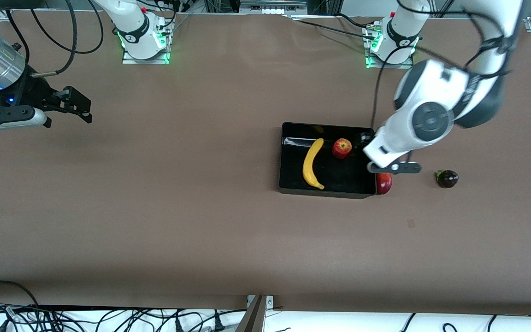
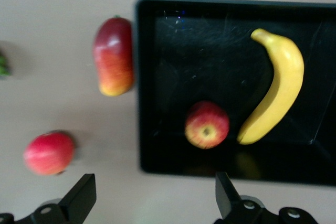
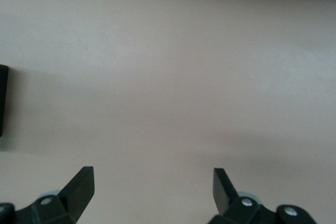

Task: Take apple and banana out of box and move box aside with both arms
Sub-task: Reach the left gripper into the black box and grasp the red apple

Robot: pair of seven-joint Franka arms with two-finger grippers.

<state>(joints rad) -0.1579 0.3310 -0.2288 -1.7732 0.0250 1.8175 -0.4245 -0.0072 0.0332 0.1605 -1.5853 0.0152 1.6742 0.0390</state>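
The black bin (image 1: pixel 345 174) holds the yellow banana (image 1: pixel 312 164) and the small red apple (image 1: pixel 341 148). The apple lies farther from the front camera than the banana's middle. My left gripper (image 1: pixel 363 138) is open and empty over the bin's corner at the left arm's end. The left wrist view shows that gripper (image 2: pixel 152 199) over the table just outside the bin (image 2: pixel 210 61), with the apple (image 2: pixel 207 125) and banana (image 2: pixel 277 88) inside. My right gripper (image 1: pixel 83 108) is open and empty, waiting over bare table at the right arm's end; it also shows in the right wrist view (image 3: pixel 152 187).
A long red-and-yellow fruit (image 1: pixel 384 183) lies against the bin's wall at the left arm's end, also in the left wrist view (image 2: pixel 113 56). A round red fruit (image 2: pixel 49 153) lies beside it, hidden under the arm in the front view. A dark purple vegetable (image 1: pixel 447 178) lies nearer the table's end.
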